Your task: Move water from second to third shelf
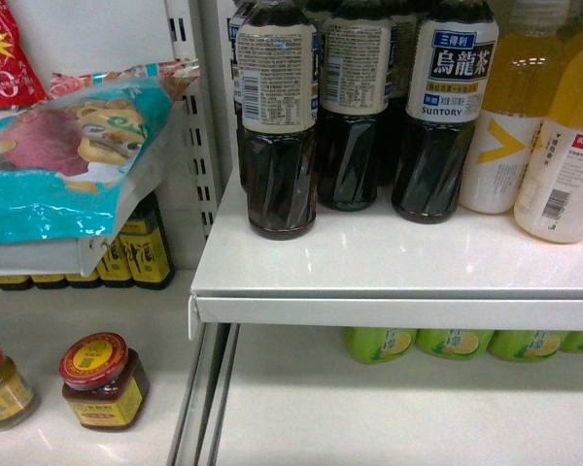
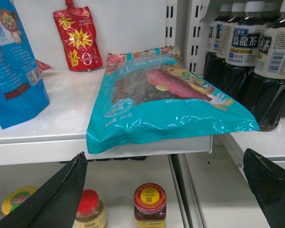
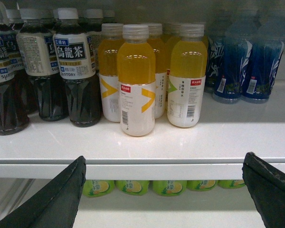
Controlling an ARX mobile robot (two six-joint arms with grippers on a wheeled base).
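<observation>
The water is on the white shelf in the right wrist view. My left gripper (image 2: pixel 164 190) is open, its black fingers (image 2: pixel 61 199) wide apart at the bottom of the left wrist view, below a teal snack bag (image 2: pixel 166 99). Nothing lies between them; a red-lidded jar (image 2: pixel 149 206) stands beyond the gap on the lower shelf. My right gripper (image 3: pixel 164 190) is open and holds nothing. It faces the white shelf edge (image 3: pixel 156 170), under the yellow juice bottles (image 3: pixel 136 80). Neither gripper shows in the head view.
Dark tea bottles (image 1: pixel 282 116) and yellow juice bottles (image 1: pixel 564 146) stand on the white shelf (image 1: pixel 398 311). Blue bottles (image 3: pixel 247 61) stand at its right. Green lemon-label bottles (image 3: pixel 133 186) sit on the shelf below. The teal bag (image 1: pixel 68 165) overhangs the left shelf, above jars (image 1: pixel 102 381).
</observation>
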